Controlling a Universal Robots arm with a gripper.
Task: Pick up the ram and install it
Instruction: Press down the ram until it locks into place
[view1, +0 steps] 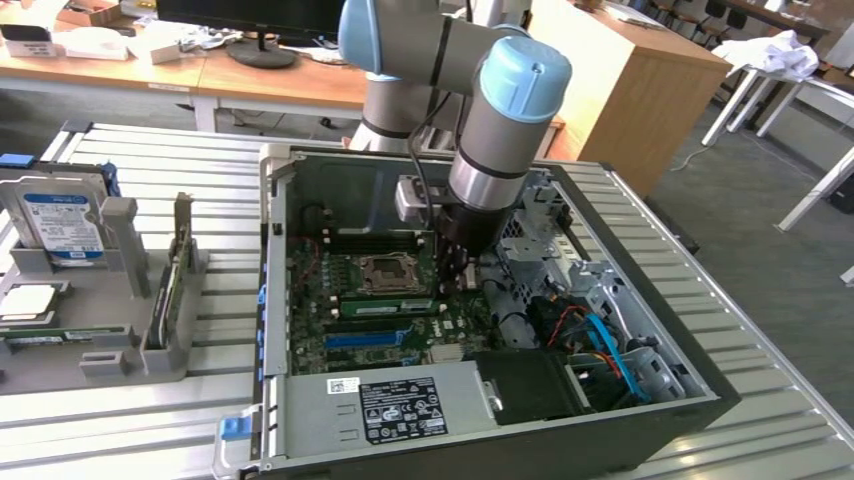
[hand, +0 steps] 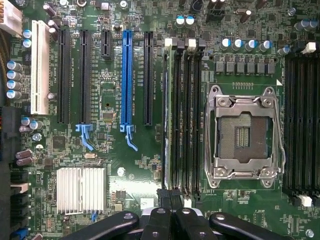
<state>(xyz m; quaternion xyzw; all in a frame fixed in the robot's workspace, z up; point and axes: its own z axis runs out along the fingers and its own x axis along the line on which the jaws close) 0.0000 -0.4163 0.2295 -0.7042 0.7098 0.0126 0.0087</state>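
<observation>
Your grey-and-blue Universal Robots arm (view1: 487, 110) reaches down into the open black desktop computer case (view1: 674, 415) on the slatted metal worktop (view1: 134, 420), its black claw (view1: 461, 280) lowered to the green motherboard (view1: 334, 350). The claw's tips are pressed together, with no gap between them in the wrist view (hand: 171, 195). The ram, a long thin green circuit-board stick (view1: 387, 306), lies along a memory slot at six o'clock from the square metal-framed processor socket (view1: 387, 272), and the claw stands at the stick's three o'clock end. From the wrist camera you see the ram (hand: 165, 120) edge-on in the outermost black slot of its bank, between the long blue plastic expansion slot (hand: 126, 80) and the processor socket (hand: 243, 137); the closed tips sit over one end of that slot. They do not pinch the stick; whether they touch it cannot be told. At nine o'clock from the case, a blue-labelled hard drive (view1: 60, 225) stands upright in a grey holder (view1: 127, 255).
</observation>
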